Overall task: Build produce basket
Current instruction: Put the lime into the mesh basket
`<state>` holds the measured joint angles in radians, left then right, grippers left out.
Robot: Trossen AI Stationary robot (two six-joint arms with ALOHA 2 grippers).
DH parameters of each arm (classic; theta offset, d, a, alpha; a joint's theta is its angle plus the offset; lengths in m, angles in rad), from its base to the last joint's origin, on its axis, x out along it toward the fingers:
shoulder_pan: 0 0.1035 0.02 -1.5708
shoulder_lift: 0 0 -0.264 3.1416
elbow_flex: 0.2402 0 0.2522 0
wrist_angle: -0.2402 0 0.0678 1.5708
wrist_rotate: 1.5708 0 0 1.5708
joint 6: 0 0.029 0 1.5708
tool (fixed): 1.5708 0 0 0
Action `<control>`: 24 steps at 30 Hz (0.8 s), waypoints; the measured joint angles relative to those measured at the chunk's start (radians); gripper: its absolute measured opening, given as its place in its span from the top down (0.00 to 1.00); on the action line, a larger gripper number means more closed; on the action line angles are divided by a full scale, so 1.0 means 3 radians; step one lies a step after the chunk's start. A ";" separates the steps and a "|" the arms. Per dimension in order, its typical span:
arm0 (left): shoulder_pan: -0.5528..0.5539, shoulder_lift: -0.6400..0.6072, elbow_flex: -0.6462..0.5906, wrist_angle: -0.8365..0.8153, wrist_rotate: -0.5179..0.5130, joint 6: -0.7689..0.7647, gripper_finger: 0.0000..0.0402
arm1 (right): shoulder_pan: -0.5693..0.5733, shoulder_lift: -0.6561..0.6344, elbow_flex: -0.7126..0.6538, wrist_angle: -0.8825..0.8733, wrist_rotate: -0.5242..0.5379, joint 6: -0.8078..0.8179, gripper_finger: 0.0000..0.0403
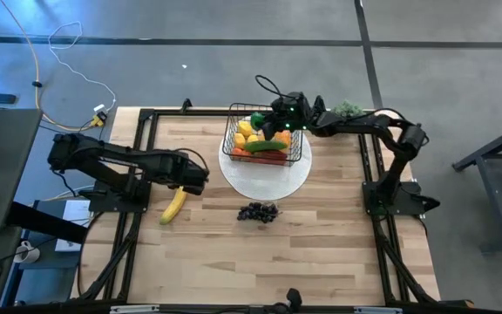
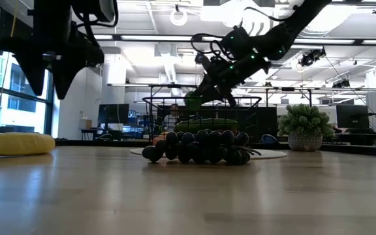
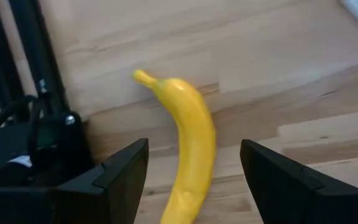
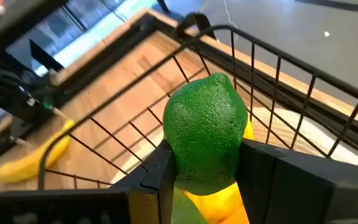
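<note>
The black wire basket (image 1: 264, 139) stands on a round white plate (image 1: 264, 179) and holds several yellow, orange and green toy fruits. My right gripper (image 1: 268, 122) hangs over the basket's far part, shut on a bumpy green round fruit (image 4: 207, 127), which the low view shows at about rim height (image 2: 194, 99). A yellow banana (image 1: 174, 207) lies flat on the wood near the table's left edge. My left gripper (image 3: 194, 177) is open above it, one finger on either side of the banana (image 3: 188, 143), apart from it. Dark grapes (image 1: 258, 212) lie on the table in front of the plate. My right gripper pinches the green fruit between its two fingers, which sit on its opposite sides low down (image 4: 166, 165). It comes slanting down from the table's far right. The fruit is lifted clear above a yellow fruit (image 4: 219, 202) in the basket.
A green bushy plant (image 1: 347, 108) stands at the far edge behind the right arm. Black frame rails (image 1: 142, 157) run along the table's left and right sides. Bare wood stretches across the near half of the table beyond the grapes (image 2: 198, 147).
</note>
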<state>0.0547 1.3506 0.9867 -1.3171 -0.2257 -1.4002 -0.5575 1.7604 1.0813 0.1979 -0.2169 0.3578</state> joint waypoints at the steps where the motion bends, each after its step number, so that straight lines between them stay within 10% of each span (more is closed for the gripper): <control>1: -0.0004 0.0043 -0.0001 -0.0016 0.0014 -0.0023 0.39 | 0.0000 0.0031 0.0059 -0.0078 0.0000 -0.0024 0.74; 24: -0.0053 0.1052 0.0000 -0.0030 0.0294 -0.0212 0.39 | -0.0017 0.0136 0.0317 -0.0721 0.0196 -0.0149 0.68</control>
<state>0.0387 1.6663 0.9867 -1.3261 -0.1375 -1.4639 -0.5625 1.8011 1.1763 -0.0185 -0.1581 0.3130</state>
